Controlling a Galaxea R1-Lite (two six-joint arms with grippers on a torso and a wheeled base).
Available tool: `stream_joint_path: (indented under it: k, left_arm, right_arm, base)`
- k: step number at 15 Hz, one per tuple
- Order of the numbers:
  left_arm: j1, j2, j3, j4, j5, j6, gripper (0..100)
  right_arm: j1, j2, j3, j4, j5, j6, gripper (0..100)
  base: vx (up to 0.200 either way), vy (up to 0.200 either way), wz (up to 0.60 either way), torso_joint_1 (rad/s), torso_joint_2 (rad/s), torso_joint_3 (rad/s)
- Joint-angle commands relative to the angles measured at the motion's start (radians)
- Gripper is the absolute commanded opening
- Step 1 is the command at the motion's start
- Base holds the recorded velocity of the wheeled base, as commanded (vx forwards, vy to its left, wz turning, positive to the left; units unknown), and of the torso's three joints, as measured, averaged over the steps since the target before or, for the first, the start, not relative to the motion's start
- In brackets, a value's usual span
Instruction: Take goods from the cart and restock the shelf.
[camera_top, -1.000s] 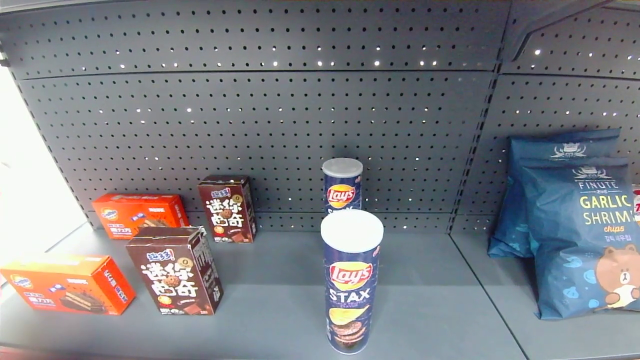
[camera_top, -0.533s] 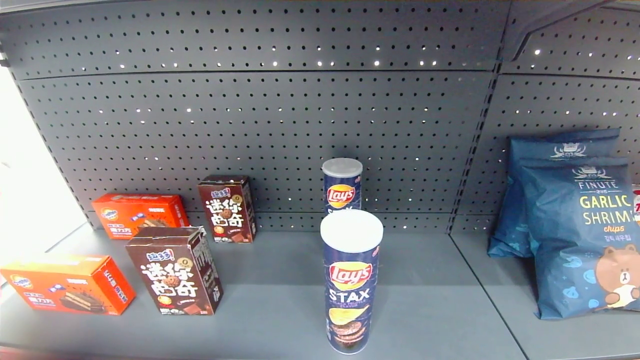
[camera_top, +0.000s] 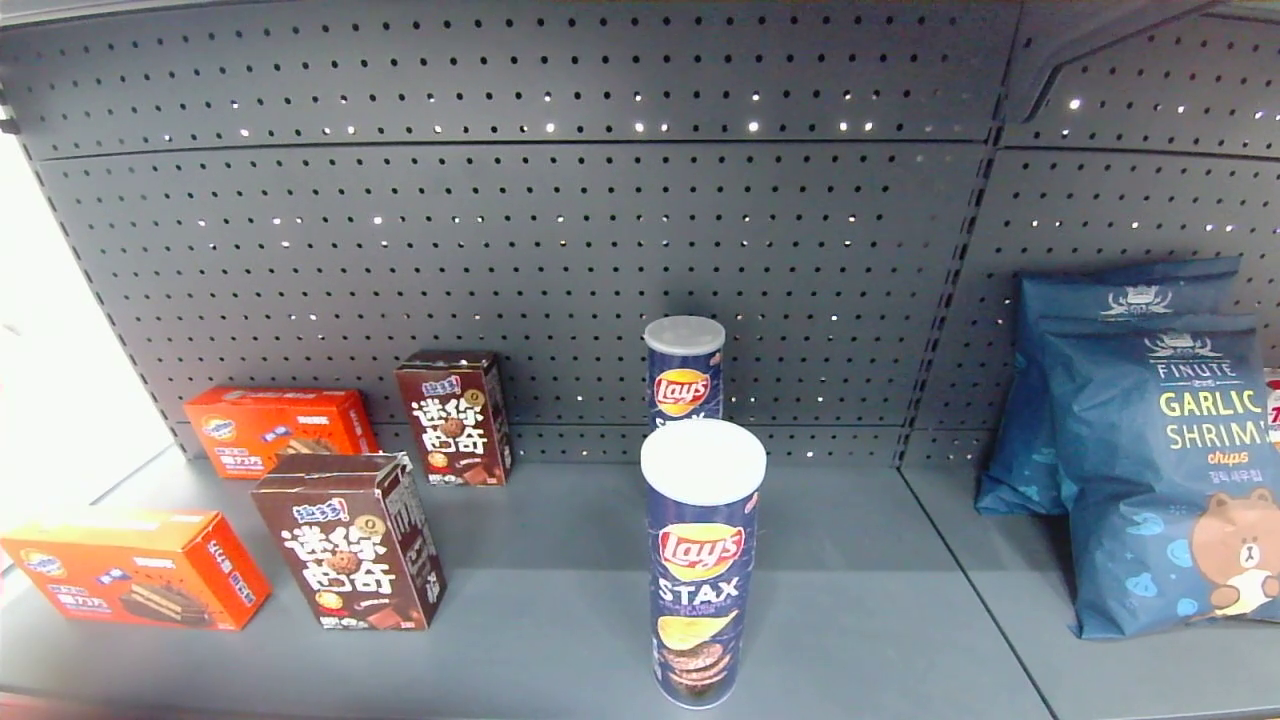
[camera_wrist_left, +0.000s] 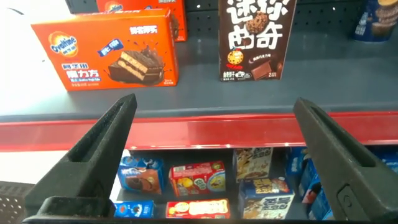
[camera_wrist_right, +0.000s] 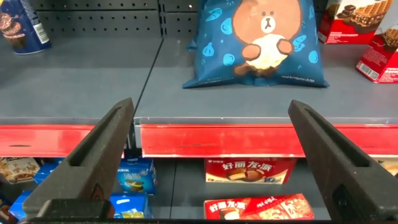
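Note:
On the grey shelf (camera_top: 560, 600) stand two dark blue chip cans, one in front (camera_top: 702, 560) and one behind (camera_top: 684, 371). Left of them are two brown cookie boxes (camera_top: 350, 540) (camera_top: 453, 417) and two orange wafer boxes (camera_top: 135, 568) (camera_top: 280, 428). Blue shrimp chip bags (camera_top: 1160, 470) lean at the right. My left gripper (camera_wrist_left: 214, 162) hangs open below and in front of the shelf's red front edge (camera_wrist_left: 205, 132), facing an orange wafer box (camera_wrist_left: 106, 50) and a brown cookie box (camera_wrist_left: 256, 38). My right gripper (camera_wrist_right: 211, 158) is open too, facing the blue bag (camera_wrist_right: 258, 40).
A perforated grey back panel (camera_top: 520, 250) closes the shelf behind. A lower shelf holds several small snack boxes (camera_wrist_left: 198, 179) and red boxes (camera_wrist_right: 249, 171). Free shelf space lies between the chip cans and the blue bags (camera_top: 860, 580).

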Motion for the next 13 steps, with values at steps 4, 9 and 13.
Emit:
stream_joint_path:
  k: [4,9,13]
  left_arm:
    - [0.0,0.001,0.0,0.001,-0.012,-0.04,100]
    - [0.0,0.001,0.0,0.001,-0.012,-0.038,100]
    - [0.0,0.001,0.0,0.001,-0.012,-0.038,100]
  right_arm:
    - [0.0,0.001,0.0,0.0,0.0,0.002,100]
    - [0.0,0.001,0.0,0.0,0.0,0.002,100]
    - [0.0,0.001,0.0,0.0,0.0,0.002,100]
  base:
    - [0.0,0.0,0.0,0.0,0.0,0.0]
    - [0.0,0.0,0.0,0.0,0.0,0.0]
    - [0.0,0.0,0.0,0.0,0.0,0.0]
